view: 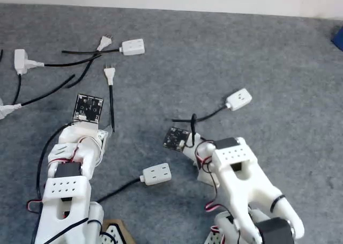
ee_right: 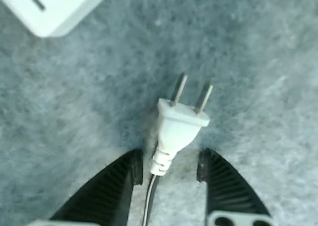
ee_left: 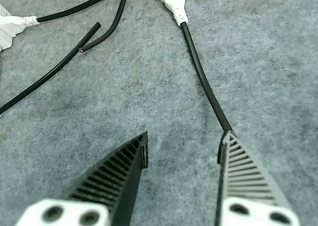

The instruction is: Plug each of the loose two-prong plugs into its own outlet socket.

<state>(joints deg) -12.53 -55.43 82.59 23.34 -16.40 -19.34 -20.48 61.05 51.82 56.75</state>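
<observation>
Right gripper [ee_right: 170,160], ribbed black jaws parted, straddles the tail of a white plug [ee_right: 178,124] with two flat metal prongs on fuzzy grey carpet [ee_right: 258,62], boxy white socket [ee_right: 54,2] near; left gripper [ee_left: 187,136] gapes beside a smooth black cord [ee_left: 203,82]

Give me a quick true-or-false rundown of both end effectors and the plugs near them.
The right end effector is open. True.
A two-prong plug lies at its fingertips, prongs pointing away from the arm. True.
That plug is seated in the white outlet. False: its prongs are bare and it lies apart from the outlet.
The left end effector is shut on a black cord. False: it is open, and the cord passes by one fingertip.
</observation>
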